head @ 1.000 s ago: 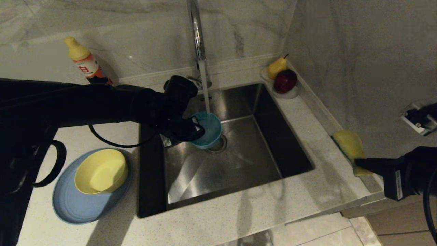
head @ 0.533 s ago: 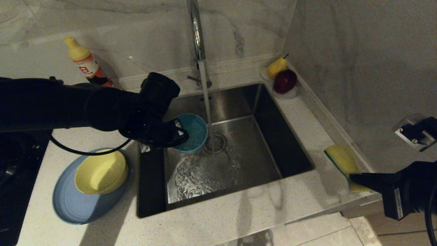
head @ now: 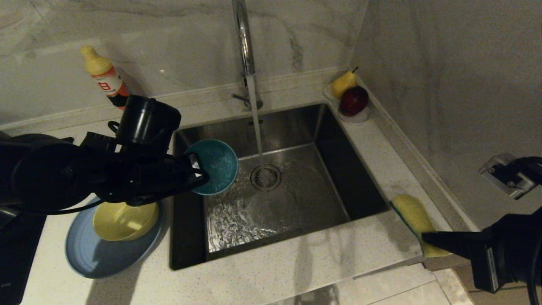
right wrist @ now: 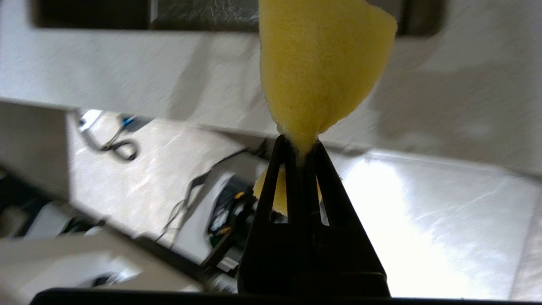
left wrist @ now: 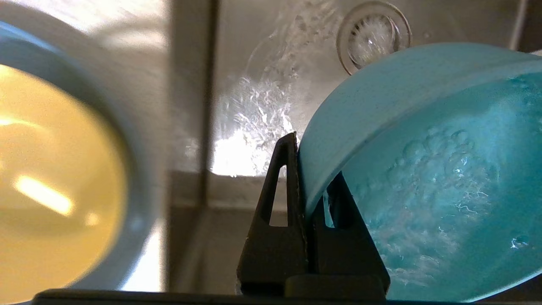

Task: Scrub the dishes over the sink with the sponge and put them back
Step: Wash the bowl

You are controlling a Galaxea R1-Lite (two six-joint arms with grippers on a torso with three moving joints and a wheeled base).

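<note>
Overhead, the left gripper (head: 199, 176) pinches the rim of the teal bowl (head: 214, 166) at the sink's (head: 296, 237) nine o'clock edge, clear of the faucet stream (head: 255, 118); the yellow bowl (head: 123, 220) sits on the blue plate (head: 97, 258) at seven o'clock. The right gripper (head: 427, 238) clamps the sponge (head: 413, 216) at four o'clock. From the left wrist, the fingers (left wrist: 279, 190) straddle the tilted, wet rim, so the bowl should be kept over the basin. From the right wrist, the jaws are closed on the sponge's (right wrist: 322, 63) end; scrubbing likely calls for light pressure.
</note>
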